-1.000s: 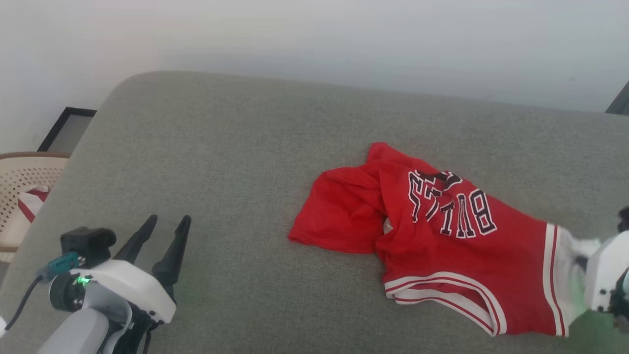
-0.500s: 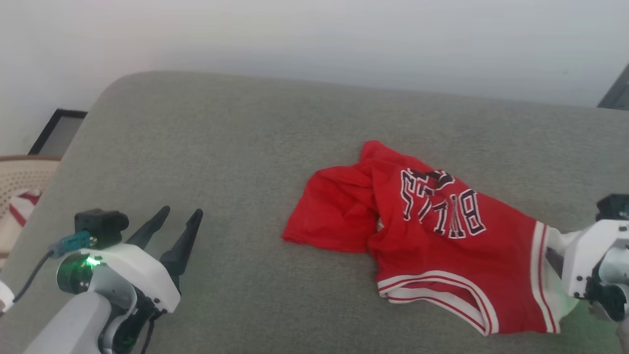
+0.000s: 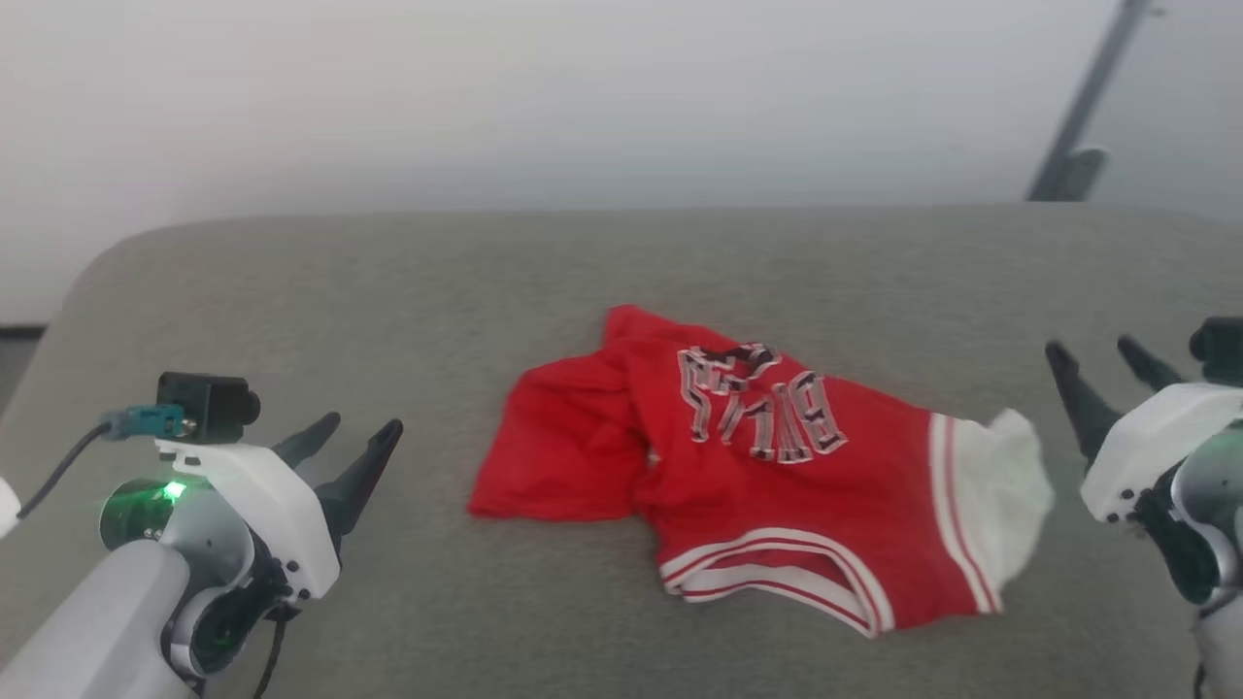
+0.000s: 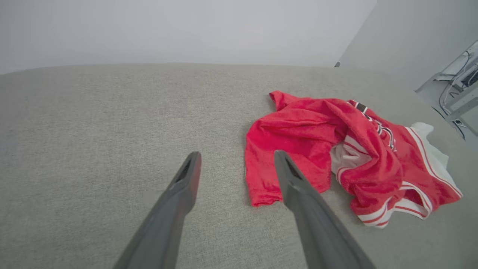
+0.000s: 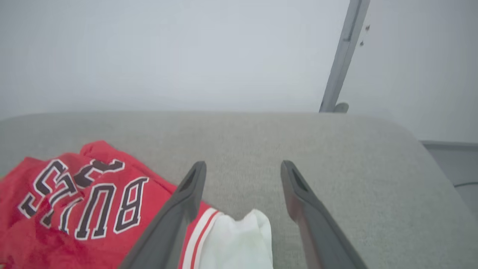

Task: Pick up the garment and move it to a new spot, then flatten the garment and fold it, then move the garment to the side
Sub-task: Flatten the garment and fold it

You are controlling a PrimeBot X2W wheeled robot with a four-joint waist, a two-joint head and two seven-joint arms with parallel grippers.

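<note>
Lets go of the garment [image 3: 757, 476] with the right end effector [image 3: 1090, 346]. Opens those two fingers wide after the tight pinch. Pulls back and up, just beside the white end [image 3: 1000, 485], not holding it. Leaves that end loose and puffy on the table [image 3: 388, 291]. Looks from a turned head too, so shifts the whole picture, not the things.

Grey woven upholstered surface [image 3: 291, 291] with rounded corners, plain pale wall [image 3: 486, 97] behind, slanted grey post [image 3: 1091, 97] at right.

Open cushion [image 3: 340, 301] around the garment [image 3: 757, 485], seemingly.
</note>
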